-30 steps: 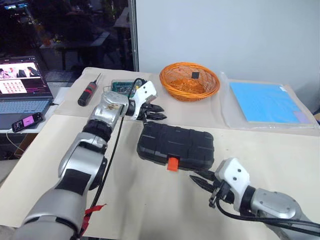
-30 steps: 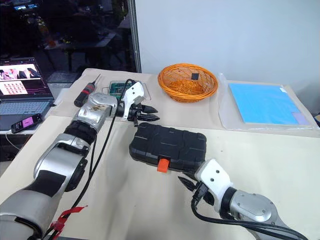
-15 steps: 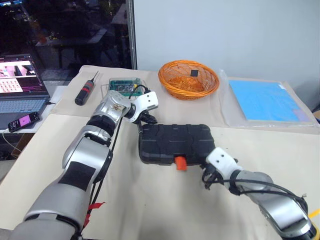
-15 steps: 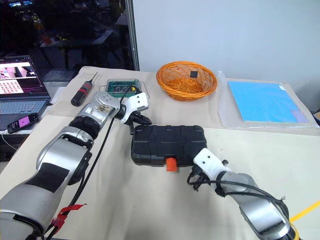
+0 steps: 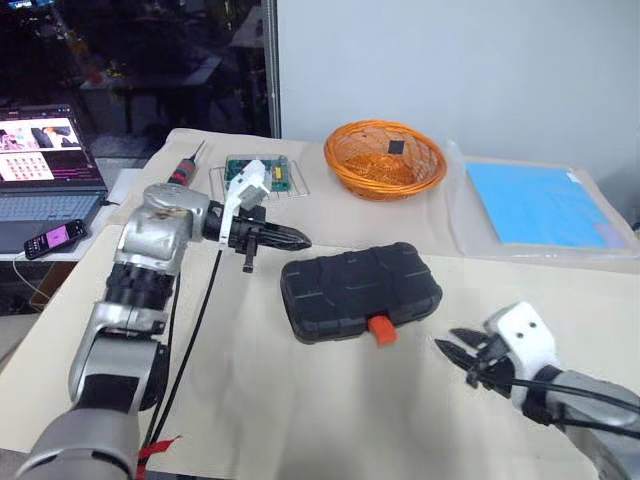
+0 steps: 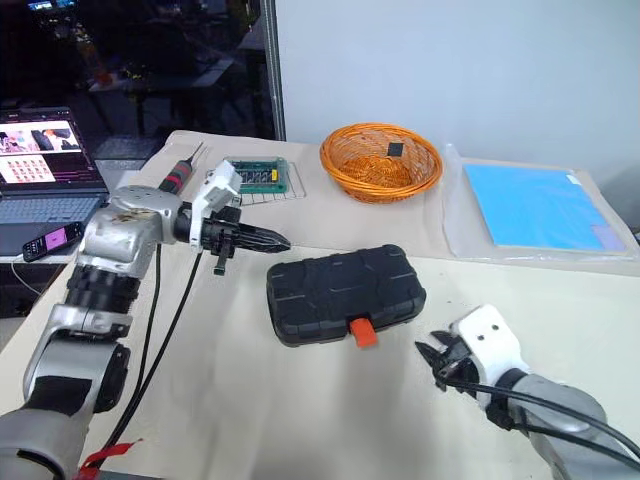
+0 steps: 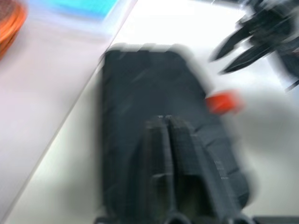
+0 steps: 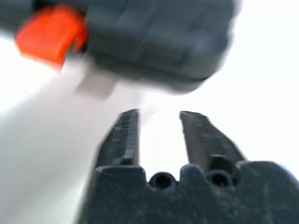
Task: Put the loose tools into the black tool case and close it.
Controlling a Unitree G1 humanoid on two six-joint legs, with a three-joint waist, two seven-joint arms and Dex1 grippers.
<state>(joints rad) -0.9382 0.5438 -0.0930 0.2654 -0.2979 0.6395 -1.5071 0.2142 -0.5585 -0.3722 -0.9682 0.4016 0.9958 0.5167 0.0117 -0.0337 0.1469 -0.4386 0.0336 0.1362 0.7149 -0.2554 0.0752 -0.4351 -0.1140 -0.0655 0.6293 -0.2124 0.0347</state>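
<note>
Both end effectors now clear of the closed black tool case (image 5: 360, 290): left (image 5: 298, 240) pinched empty, right (image 5: 452, 350) parted.

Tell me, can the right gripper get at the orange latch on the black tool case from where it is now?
Probably yes. The right gripper, fingers apart, points toward the orange latch on the black tool case, with only bare table between them.

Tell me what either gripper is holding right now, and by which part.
Nothing. The left gripper is shut on air beside the closed case, and the right gripper stands open and empty near its orange latch.
</note>
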